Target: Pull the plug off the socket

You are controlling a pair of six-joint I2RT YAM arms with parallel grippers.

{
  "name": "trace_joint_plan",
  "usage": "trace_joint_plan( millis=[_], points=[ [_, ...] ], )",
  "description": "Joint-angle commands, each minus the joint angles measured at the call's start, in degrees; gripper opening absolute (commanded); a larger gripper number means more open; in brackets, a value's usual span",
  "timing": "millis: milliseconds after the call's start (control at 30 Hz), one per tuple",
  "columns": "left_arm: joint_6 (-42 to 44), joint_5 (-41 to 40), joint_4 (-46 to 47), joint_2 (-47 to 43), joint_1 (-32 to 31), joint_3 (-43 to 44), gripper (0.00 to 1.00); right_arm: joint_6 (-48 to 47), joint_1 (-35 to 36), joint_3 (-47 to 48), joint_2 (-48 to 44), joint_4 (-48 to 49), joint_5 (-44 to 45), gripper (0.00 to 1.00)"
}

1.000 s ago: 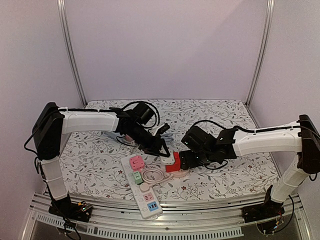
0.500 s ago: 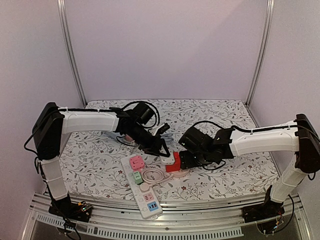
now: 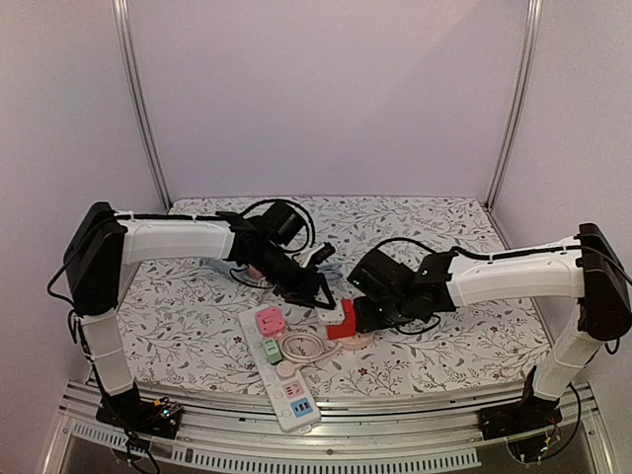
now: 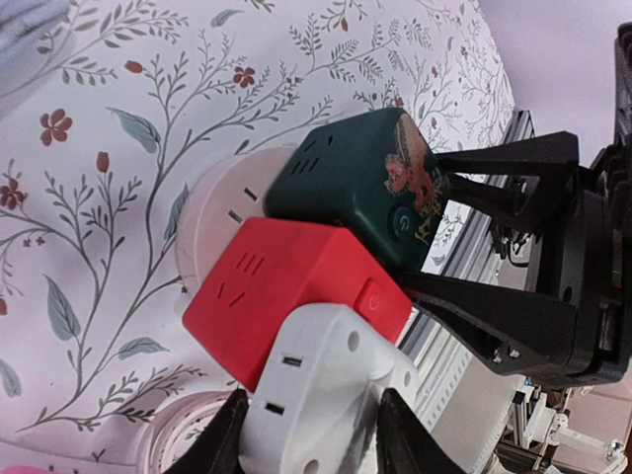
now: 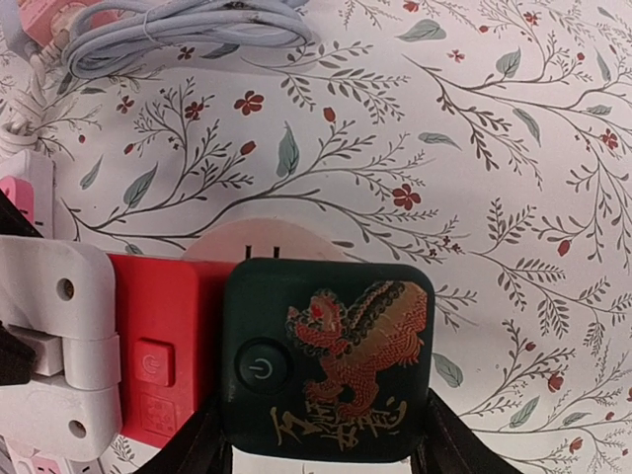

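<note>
Arms reach inward: left claw pinches white plug, right claw pinches green plug.

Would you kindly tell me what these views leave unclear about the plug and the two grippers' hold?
- Right wrist view: whether the right gripper presses the green cube; the bottom edge crops its fingers.
- Left wrist view: how far the left gripper reaches along the white plug; same cropping.
- All views: the plug's prongs, hidden where it meets the red cube.
- Top view: the green cube, under the right gripper.
</note>
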Motion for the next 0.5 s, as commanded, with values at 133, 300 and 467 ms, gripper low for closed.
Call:
trace_joint_plan(
  millis=[133, 300, 467],
  points=[
    [1.5, -3.6, -3.9, 2.4, -0.7, -0.4, 0.41, 0.6, 2.6, 5.5, 4.5, -2.7, 4.6, 0.51],
    [1.5, -3.6, -3.8, 2.5, -0.7, -0.6, 0.4, 1.1, 2.2, 4.0, 3.1, -1.3, 4.1, 0.49],
    [1.5, -3.6, -3.8, 2.6, -0.7, -0.5, 0.4, 2.4, -1.1, -2.1, -0.4, 6.4, -2.7, 0.46]
  ],
)
